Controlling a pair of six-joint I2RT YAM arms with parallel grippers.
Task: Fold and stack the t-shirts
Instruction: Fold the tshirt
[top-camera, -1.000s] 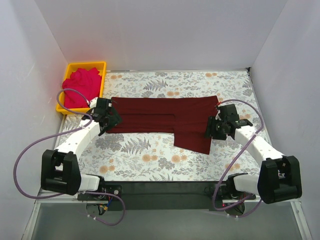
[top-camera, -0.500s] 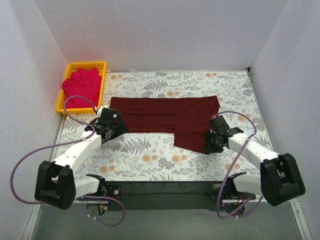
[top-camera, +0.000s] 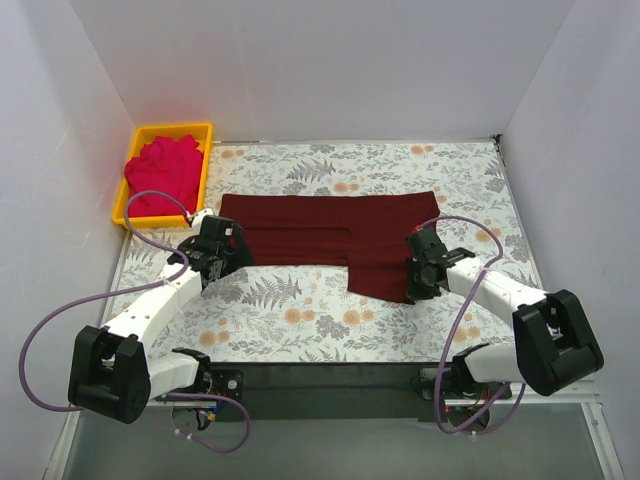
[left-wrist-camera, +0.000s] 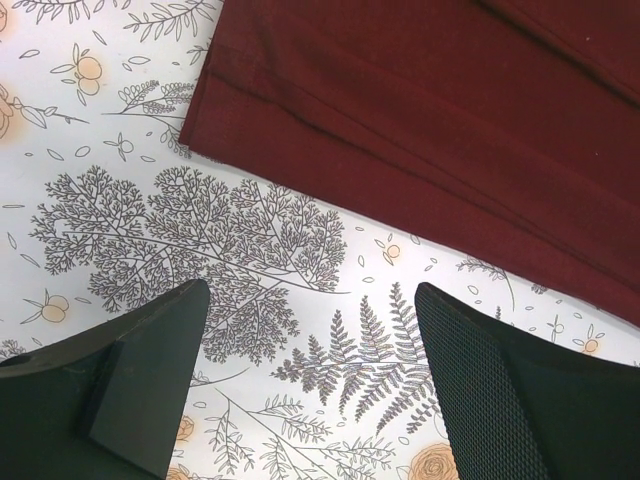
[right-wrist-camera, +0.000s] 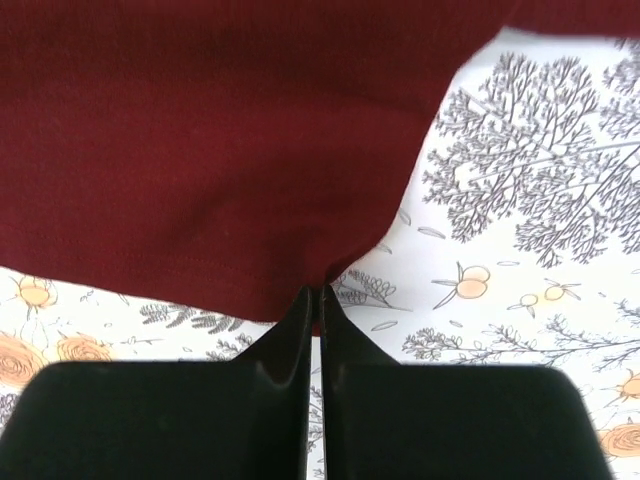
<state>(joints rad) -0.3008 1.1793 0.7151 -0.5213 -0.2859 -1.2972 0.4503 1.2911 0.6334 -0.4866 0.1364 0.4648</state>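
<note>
At near right, the right gripper (right-wrist-camera: 320, 298) is pinched tight on the maroon shirt's (top-camera: 330, 235) hem. Left gripper (left-wrist-camera: 310, 298): fingers wide apart, off the shirt's left edge, holding nothing. Step: gripping to fold. Next, probably the right carries its corner to the far side. Red shirt (top-camera: 160, 175) lies in the bin (top-camera: 172, 128), far left.

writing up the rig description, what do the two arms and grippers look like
The left arm and right arm are white tubes with black joint blocks. A loose purple cable runs along each. The left gripper and right gripper have black wedge fingers.
</note>
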